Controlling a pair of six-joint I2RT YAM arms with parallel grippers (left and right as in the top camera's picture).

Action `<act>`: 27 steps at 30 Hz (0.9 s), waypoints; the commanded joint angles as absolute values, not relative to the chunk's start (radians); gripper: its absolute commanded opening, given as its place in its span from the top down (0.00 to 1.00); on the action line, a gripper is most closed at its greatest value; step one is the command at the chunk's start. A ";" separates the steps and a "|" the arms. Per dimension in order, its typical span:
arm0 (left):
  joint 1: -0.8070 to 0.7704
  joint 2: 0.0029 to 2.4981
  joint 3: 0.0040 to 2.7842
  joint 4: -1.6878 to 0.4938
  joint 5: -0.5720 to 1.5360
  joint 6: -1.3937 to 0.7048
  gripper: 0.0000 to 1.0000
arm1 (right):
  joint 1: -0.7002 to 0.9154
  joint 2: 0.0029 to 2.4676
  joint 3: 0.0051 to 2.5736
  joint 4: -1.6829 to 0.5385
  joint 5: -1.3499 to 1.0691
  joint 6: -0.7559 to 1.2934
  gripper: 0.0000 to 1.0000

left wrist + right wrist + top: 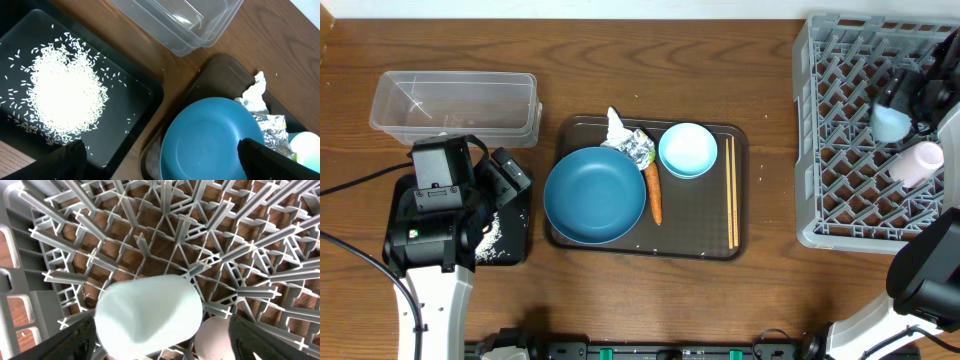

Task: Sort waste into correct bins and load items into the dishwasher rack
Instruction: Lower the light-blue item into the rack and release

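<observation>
Pale-blue cup (147, 312) inside the dishwasher rack (807, 150), which is set well to the right of the brown serving tray (705, 215). The cup is framed by the right gripper (160, 330), whose jaws are spread wide. A gap is visible between the cup and one finger, so no clamping is shown. The cup is judged to be at the point of release onto the lattice floor. A white cup (917, 163) is seen just beside it in the rack.

The left gripper (160, 155) is held wide open and empty above the black tray, just left of the brown tray. Rice grains (62, 95) are heaped in the black tray (135, 100), and nothing can be seen in the clear tub (455, 100) beyond it.

On the brown tray are laid the wide blue bowl (595, 195), small light-blue bowl (688, 150), carrot (654, 193), wrapper (630, 140) and chopsticks (731, 190).

Cup loading is judged to be the step in hand. Next, the right gripper must close again at the cup in the rack. The carrot, lying close against the blue bowl, calls for a narrow pinch from above.
</observation>
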State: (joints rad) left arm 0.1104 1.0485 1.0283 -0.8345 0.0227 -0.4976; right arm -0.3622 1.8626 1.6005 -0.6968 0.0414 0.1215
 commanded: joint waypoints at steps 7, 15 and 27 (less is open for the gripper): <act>0.115 1.051 1.045 -0.837 0.014 -0.499 0.01 | -0.352 1.810 1.609 -0.719 0.005 0.158 0.13; 0.115 1.051 1.045 -0.837 0.014 -0.499 0.01 | -0.331 1.744 1.608 -0.717 -0.053 0.147 0.64; 0.115 1.051 1.045 -0.837 0.014 -0.499 0.01 | -0.213 1.803 1.608 -0.738 0.112 0.141 0.96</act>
State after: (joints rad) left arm 0.1104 1.0485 1.0283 -0.8345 0.0227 -0.4976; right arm -0.2157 1.7779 1.6016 -0.7364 0.0490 0.1467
